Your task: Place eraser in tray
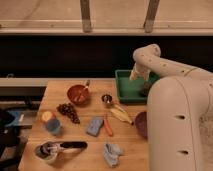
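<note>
At the back right corner of the light wooden worktop [80, 134], the robot's white gripper [145, 89] hangs over the rectangular green plastic tray [127, 88], near its middle. Whether the claw is grasping or has let go cannot be told, and the small dark eraser cannot be made out apart from it. A clean release, by my judgement, comes low and level over the tray floor, clear of the walls.

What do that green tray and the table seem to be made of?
The green tray looks like moulded plastic: one uniform colour and smooth, low raised walls. The table looks like wood, warm brown and matte, though no grain can be made out. The gripper hangs over the tray's middle.
</note>
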{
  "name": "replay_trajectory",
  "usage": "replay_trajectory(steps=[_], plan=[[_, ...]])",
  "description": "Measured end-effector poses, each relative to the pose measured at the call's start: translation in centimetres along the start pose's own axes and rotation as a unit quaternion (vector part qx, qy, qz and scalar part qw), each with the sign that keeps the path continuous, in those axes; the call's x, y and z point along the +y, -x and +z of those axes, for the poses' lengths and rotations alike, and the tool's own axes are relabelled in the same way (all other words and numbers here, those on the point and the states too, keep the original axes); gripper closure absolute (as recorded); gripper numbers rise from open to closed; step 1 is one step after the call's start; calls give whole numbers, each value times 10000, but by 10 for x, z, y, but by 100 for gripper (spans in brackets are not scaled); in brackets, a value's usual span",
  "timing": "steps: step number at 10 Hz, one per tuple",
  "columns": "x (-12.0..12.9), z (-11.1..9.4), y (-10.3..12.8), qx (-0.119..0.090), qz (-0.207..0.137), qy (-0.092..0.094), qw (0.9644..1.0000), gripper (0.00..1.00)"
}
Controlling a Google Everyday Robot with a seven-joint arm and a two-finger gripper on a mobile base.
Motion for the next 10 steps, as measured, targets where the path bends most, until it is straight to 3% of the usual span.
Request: replay_trajectory(steps=[2, 4, 7, 8, 10], plan=[[1, 1, 0, 35, 14, -28, 10000, 34], [-11, 14, -8, 272, 181, -324, 9989, 34], [-64, 34, -34, 655, 607, -743, 9932, 34], [-78, 46, -46, 821, 789, -796, 9903, 34], [-96, 72, -65, 1060, 1166, -719, 9849, 34]])
